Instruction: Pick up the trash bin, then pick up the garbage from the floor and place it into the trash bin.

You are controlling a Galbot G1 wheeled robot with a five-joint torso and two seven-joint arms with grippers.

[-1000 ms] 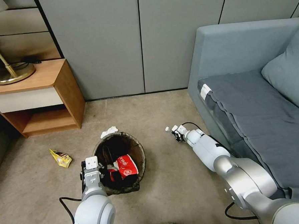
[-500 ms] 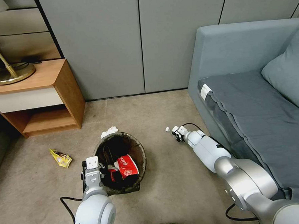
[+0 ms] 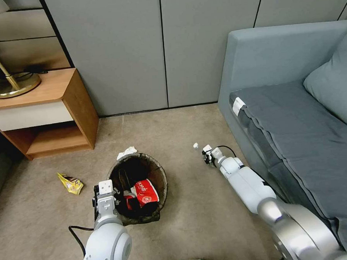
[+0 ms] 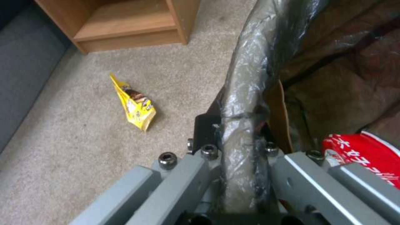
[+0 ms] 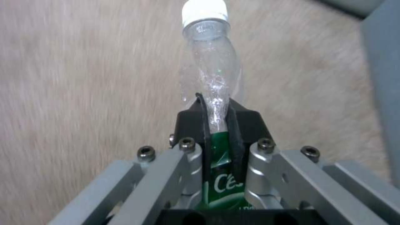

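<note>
Carpeted bedroom floor: my left gripper (image 4: 239, 142) pinches the bin (image 3: 156, 171) rim, right gripper (image 5: 218, 120) clamps a bottle (image 5: 212, 78); yellow wrapper (image 3: 70, 184) and tissue (image 3: 127, 152) remain.

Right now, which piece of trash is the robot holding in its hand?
The clear bottle with the green label, squeezed in the right hand. The yellow wrapper and white tissue lie on the carpet.

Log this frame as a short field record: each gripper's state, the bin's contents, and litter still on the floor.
left gripper: shut on the rim of the trash bin
right gripper: shut on the clear bottle, beside the sofa
in bin: red wrapper
on floor: yellow wrapper left of the bin; white tissue at its far rim
nearby: wooden nightstand
</note>
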